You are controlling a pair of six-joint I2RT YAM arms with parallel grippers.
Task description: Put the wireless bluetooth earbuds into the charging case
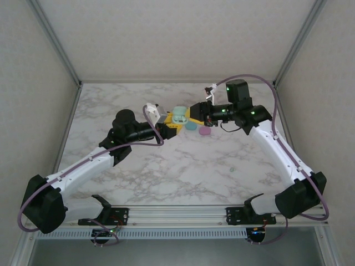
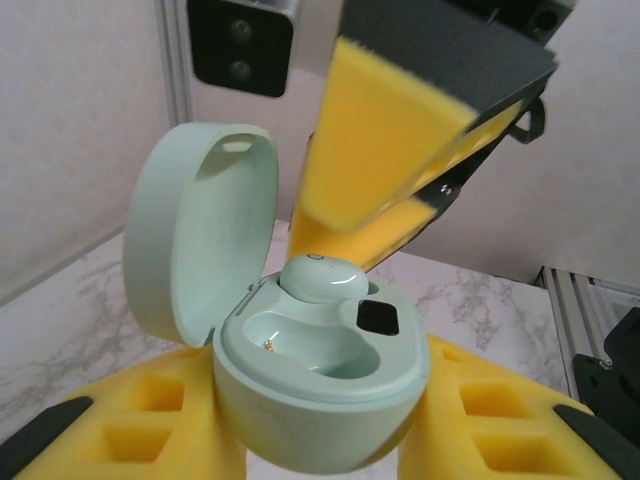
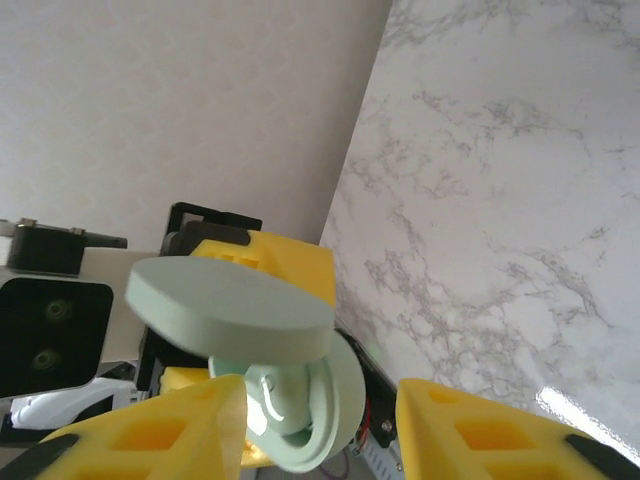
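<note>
Left gripper (image 2: 320,445) is clamped on the case (image 2: 322,385): yellow foam fingers (image 2: 150,420) press both sides of the base. The case is pale green and sits mid-table in the top view, at the tip of the left arm. Lid (image 2: 200,235) is hinged fully open and stands up on the left in the left wrist view.

Green bud (image 2: 322,278) is in the rear socket, glossy top showing, next to a small dark square window. I can't tell whether it is fully seated. Front socket (image 2: 300,345) is bare, with gold contacts visible.

Right gripper (image 3: 320,440) has its jaws apart and nothing between the pads. It is facing the case from the lid side, very close. One of its foam fingers (image 2: 385,140) hangs just above the green bud. I can't tell whether there is a gap or contact there.

In the top view both grippers meet at the case, left gripper (image 1: 173,123) and right gripper (image 1: 195,112).

On the table (image 1: 166,166):
- Teal disc (image 1: 191,126) lies just beside the case.
- Pink disc (image 1: 204,132) lies next to the teal one, under the right gripper's wrist. Both are too small to say more.
- Teal bud (image 1: 233,169) lies loose, well apart from the case and nearer the right arm's base.
</note>
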